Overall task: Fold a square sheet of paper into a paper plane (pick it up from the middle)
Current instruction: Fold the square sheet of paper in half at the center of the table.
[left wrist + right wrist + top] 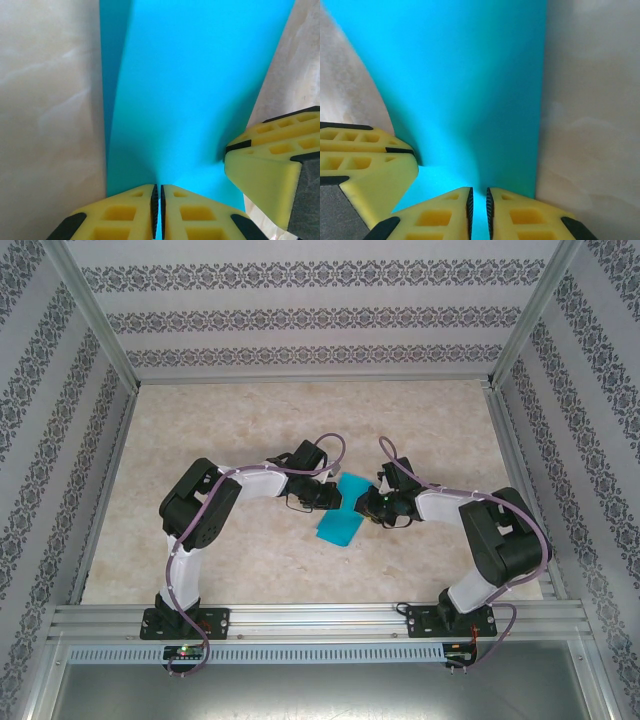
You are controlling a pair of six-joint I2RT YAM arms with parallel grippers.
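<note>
As the left end effector (158,207) and the right end effector (478,210), facing each other mid-way across the pale marbled counter (250,420), are at the thin teal-blue sheet of paper (338,527), only the left one pinching it, its long axis runs far-to-near between them, equally close to both.

No writing, label, brand, number or sign can be read anywhere. The sheet of paper (200,100) is plain blue on every visible face. The walls (300,318) carry bands of a repeating dark ornament, which is pattern rather than lettering. The table top (250,420) shows only a pale marbled grain. Small parts at the arm bases are too small to tell any marking.
</note>
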